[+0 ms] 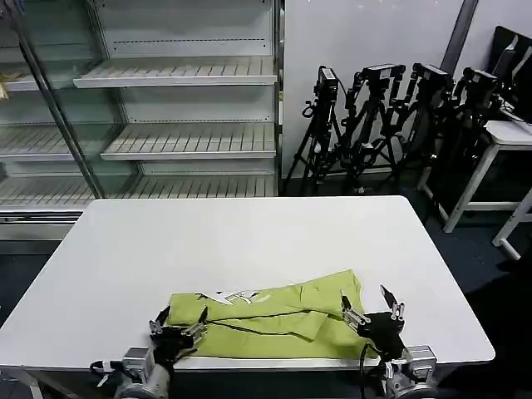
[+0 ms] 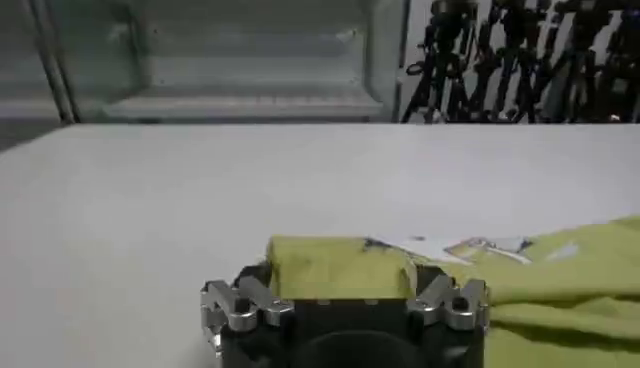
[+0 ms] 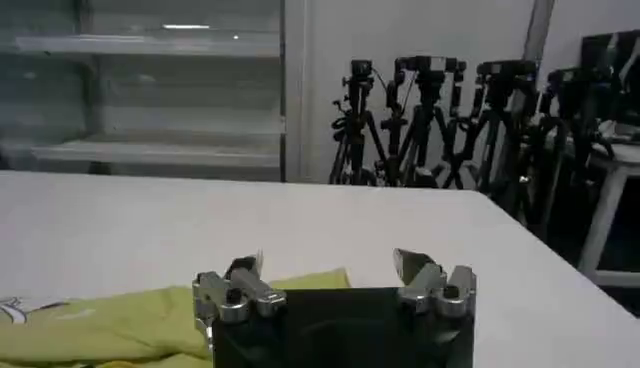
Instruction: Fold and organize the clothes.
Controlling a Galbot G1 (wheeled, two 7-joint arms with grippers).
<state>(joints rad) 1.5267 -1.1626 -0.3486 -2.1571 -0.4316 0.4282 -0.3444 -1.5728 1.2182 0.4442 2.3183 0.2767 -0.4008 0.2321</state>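
The lime yellow-green shirt [image 1: 274,320] lies folded into a long band near the front edge of the white table [image 1: 249,233]. Its white-and-dark print [image 1: 237,296] peeks out at the band's far side. My left gripper [image 1: 179,318] is open at the band's left end. In the left wrist view the shirt's corner [image 2: 330,265] lies between the spread fingers of the left gripper [image 2: 340,290]. My right gripper [image 1: 366,301] is open at the band's right end. In the right wrist view the cloth's corner [image 3: 310,280] sits between the fingers of the right gripper [image 3: 328,265].
Bare tabletop stretches beyond the shirt to the far edge. Behind the table stands a glass-fronted shelving unit [image 1: 183,75]. Several camera tripods [image 1: 382,116] stand at the back right, beside a small white table [image 1: 507,133].
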